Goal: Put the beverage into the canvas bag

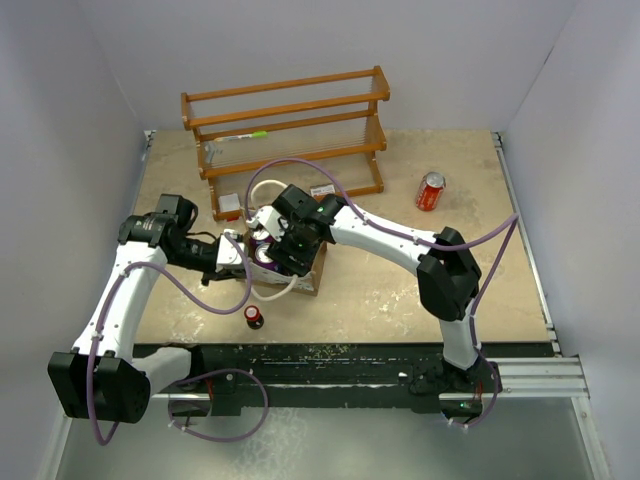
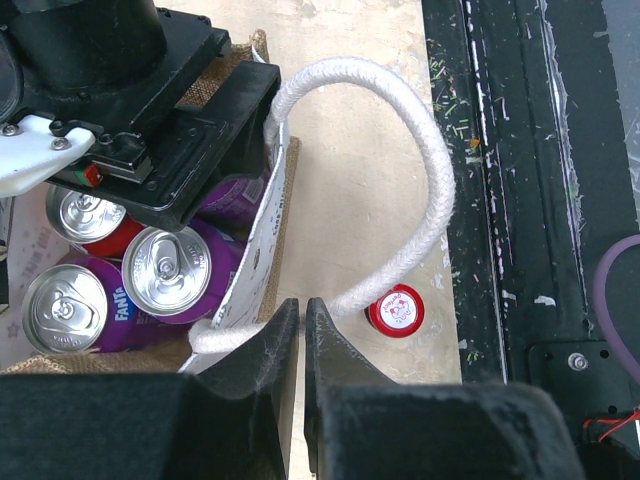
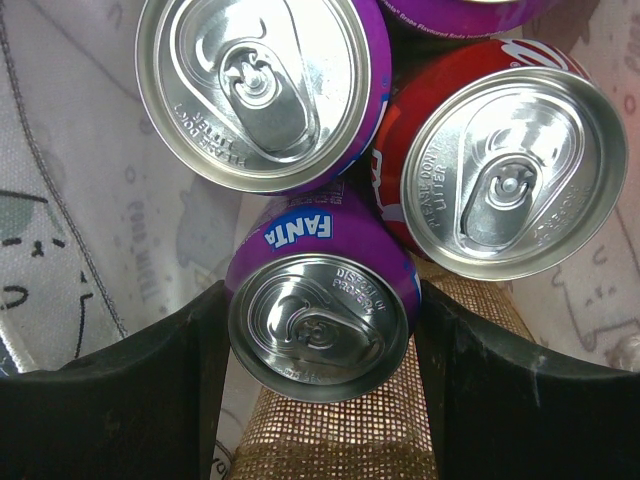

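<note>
The canvas bag (image 1: pixel 303 277) stands open mid-table, white fabric with tan-brown lining (image 3: pixel 330 430). My right gripper (image 1: pixel 272 252) reaches down into it, its fingers (image 3: pixel 190 370) closed on either side of a purple Fanta can (image 3: pixel 320 320). A second purple can (image 3: pixel 255 85) and a red can (image 3: pixel 510 170) stand in the bag beside it. My left gripper (image 2: pixel 301 305) is shut on the bag's white rope handle (image 2: pixel 420 150) at the bag's near-left side; the bag wall (image 2: pixel 262 250) and cans (image 2: pixel 165 275) also show in the left wrist view.
A red can (image 1: pixel 430 190) lies on the table at the back right. A small red-capped bottle (image 1: pixel 254 317) stands near the front edge, also in the left wrist view (image 2: pixel 397 310). A wooden rack (image 1: pixel 290 130) stands at the back.
</note>
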Motion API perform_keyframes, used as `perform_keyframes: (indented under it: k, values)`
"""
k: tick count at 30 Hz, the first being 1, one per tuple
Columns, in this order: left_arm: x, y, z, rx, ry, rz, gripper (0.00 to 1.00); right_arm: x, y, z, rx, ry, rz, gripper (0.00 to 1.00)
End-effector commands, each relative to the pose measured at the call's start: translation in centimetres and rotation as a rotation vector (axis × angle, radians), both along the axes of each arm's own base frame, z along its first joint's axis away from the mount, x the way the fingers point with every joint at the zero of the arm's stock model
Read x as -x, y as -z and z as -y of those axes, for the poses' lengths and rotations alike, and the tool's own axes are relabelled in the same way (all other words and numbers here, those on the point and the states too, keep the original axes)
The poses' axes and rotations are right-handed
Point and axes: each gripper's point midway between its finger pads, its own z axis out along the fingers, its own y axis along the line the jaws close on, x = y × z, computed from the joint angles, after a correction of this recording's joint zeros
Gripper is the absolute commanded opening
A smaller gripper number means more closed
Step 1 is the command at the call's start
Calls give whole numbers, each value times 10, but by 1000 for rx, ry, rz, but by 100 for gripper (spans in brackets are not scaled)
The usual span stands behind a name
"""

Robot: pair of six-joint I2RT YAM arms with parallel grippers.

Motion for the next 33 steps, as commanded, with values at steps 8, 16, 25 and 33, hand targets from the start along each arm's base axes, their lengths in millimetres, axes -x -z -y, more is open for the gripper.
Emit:
perform_keyframes:
  k: [8, 16, 25, 33]
  values:
    - [-3, -16, 6, 40, 12, 40, 9, 2, -34, -6, -57, -39, 36, 69]
    - [-4, -15, 6, 39, 12, 44, 9, 2, -41, -7, -74, -43, 45, 75]
    - [-4, -15, 5, 34, 10, 46, 9, 1, -57, -11, -105, -59, 67, 79]
    - [-4, -18, 7, 48, 10, 56, 9, -1, -107, -19, -233, -62, 134, 79]
